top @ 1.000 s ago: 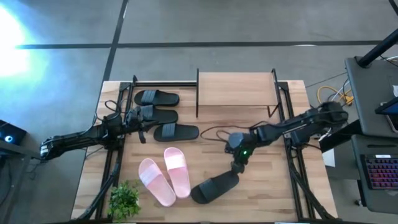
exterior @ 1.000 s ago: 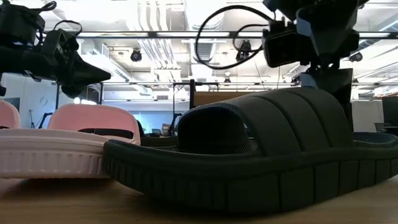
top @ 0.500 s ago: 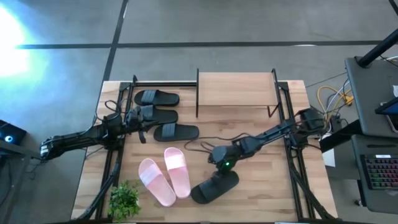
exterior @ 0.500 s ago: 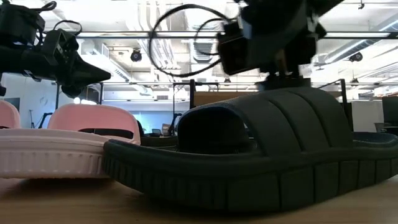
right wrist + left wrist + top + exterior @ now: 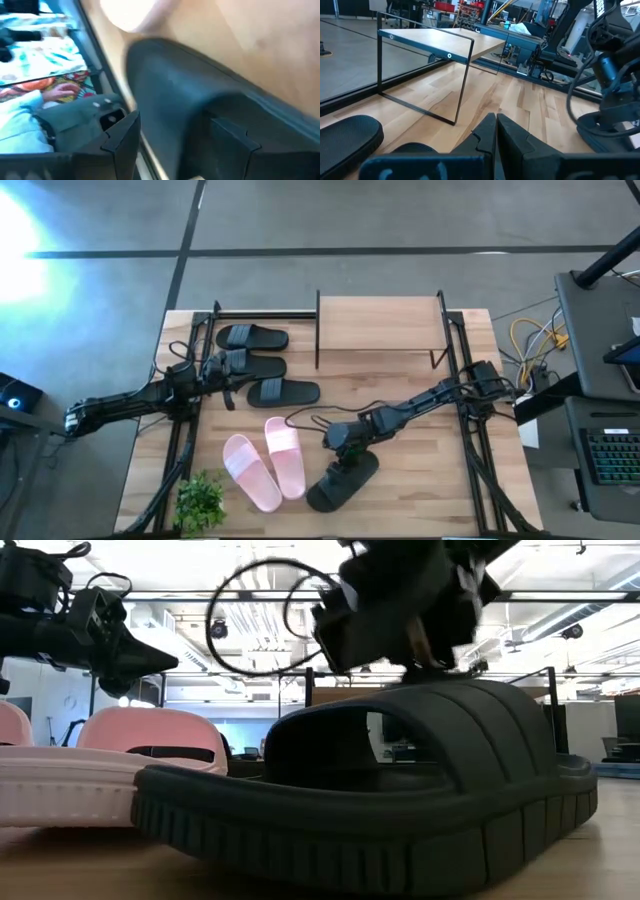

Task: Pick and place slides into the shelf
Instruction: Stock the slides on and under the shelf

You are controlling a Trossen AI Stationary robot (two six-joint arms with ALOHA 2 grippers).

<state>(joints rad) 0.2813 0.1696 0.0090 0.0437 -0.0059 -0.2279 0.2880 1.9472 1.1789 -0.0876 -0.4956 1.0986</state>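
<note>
A black slide (image 5: 340, 482) lies sole down near the table's front edge, and my right gripper (image 5: 346, 457) stands open right over its strap (image 5: 450, 730). Two pink slides (image 5: 268, 463) lie to its left. Three more black slides (image 5: 256, 364) lie in a row at the far left, beside my left gripper (image 5: 228, 375), which is shut and empty. The shelf (image 5: 380, 328) stands at the table's far edge with its plank top bare. My right gripper comes down on the black slide's strap (image 5: 175, 100) slanting from the far right, its open fingers (image 5: 122, 135) spread across the strap's width. The gripper's body hides the exact place of touch. The slide stays sole down on the table.
A small green plant (image 5: 200, 500) stands at the front left corner. Black frame rails (image 5: 470, 430) run along both sides of the table. Bare wood lies between the shelf and the black slide. Cables (image 5: 310, 420) loop off my right arm.
My right gripper has swung toward the table's left and near edge and sunk onto the black slide's strap, rolling a little, jaws still wide. The slide has turned slightly and shifted on the table.
</note>
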